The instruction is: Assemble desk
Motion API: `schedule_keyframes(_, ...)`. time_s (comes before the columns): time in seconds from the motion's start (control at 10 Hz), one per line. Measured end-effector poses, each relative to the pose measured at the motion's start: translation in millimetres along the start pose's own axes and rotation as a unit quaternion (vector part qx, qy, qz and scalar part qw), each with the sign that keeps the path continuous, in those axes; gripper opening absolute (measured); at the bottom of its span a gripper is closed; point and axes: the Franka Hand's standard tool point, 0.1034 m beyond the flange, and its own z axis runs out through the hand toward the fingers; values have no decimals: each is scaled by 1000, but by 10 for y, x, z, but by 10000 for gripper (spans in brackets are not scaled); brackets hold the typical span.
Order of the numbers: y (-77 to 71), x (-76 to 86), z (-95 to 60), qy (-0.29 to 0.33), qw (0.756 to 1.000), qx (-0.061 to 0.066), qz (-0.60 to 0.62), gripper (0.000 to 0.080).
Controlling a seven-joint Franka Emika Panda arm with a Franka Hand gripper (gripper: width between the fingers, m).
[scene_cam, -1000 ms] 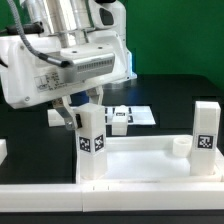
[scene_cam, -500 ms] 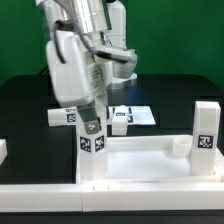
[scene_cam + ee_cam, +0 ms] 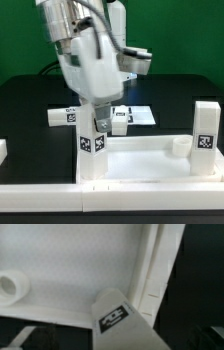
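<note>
Wrist has twisted round and swung toward the exterior view's right since a second ago. The pincer [image 3: 96, 122] now sits right at the head of the upright leg [image 3: 92, 142], which stands at the near left corner of the desk top [image 3: 145, 158]. It's spread, not pinching. A second leg [image 3: 205, 128] is up at the near right corner, and two loose legs [image 3: 64, 116] lie on the counter [image 3: 170, 95]. The parts look like stiff, light, slick plastic, so I'd grip the flat opposite faces up high.

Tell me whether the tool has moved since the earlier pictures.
Yes. Against the standing leg, which kept its place, the tool has swung toward the exterior view's right.
</note>
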Motion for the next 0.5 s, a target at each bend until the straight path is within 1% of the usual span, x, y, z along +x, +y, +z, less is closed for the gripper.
schedule_keyframes(0.1,-46,31,-24,4,995,-19,-98,648)
schedule_keyframes(0.2,-61,17,-2,6,991,-26,-131,648)
schedule_keyframes(0.4,-55,23,0,6,993,-24,-114,648)
schedule_keyframes(0.5,-56,23,1,6,993,-24,-114,515)
